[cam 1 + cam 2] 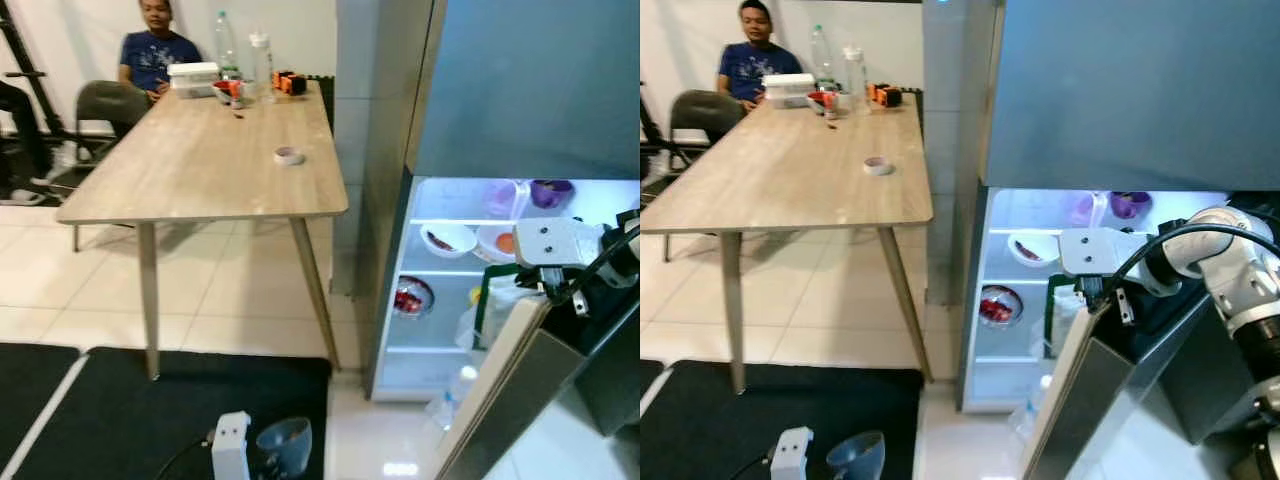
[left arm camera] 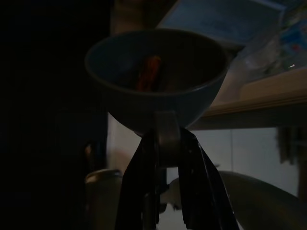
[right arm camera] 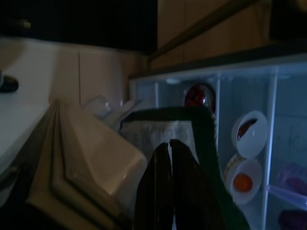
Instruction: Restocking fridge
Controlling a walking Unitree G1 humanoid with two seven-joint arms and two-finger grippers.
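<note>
While the fridge (image 1: 1110, 100) stands with its lower door (image 1: 1080, 400) swung out and the lit shelves showing, the restocking looks only part done to me. The left pincer (image 2: 160, 143) is clamped on the handle of a blue bowl (image 1: 285, 443) with something reddish in it, held low over the black mat (image 1: 150, 420) and well away from the shelves, so that bowl has yet to go in. The right pincer (image 3: 170, 158) has its two fingers pressed together at the top of the open door, beside a dark green edge, and I judge it is holding the door open rather than carrying anything. Inside sit a white bowl (image 1: 447, 238) with something dark red, a dish holding an orange thing (image 1: 497, 242), a round red-filled container (image 1: 412, 297) on the shelf below, and purple tubs (image 1: 550, 192) higher up; plastic-wrapped goods crowd the door rack. What I think remains is to bring the blue bowl to the shelves and find it a free spot. The door itself and the right arm stand to the right, clear of the way from the bowl to the shelves. Off to the side, a wooden counter (image 1: 200, 170) carries bottles (image 1: 226, 45), a white box (image 1: 193, 78) and a roll of tape (image 1: 288, 155), and a person (image 1: 152, 45) sits at its far end.
</note>
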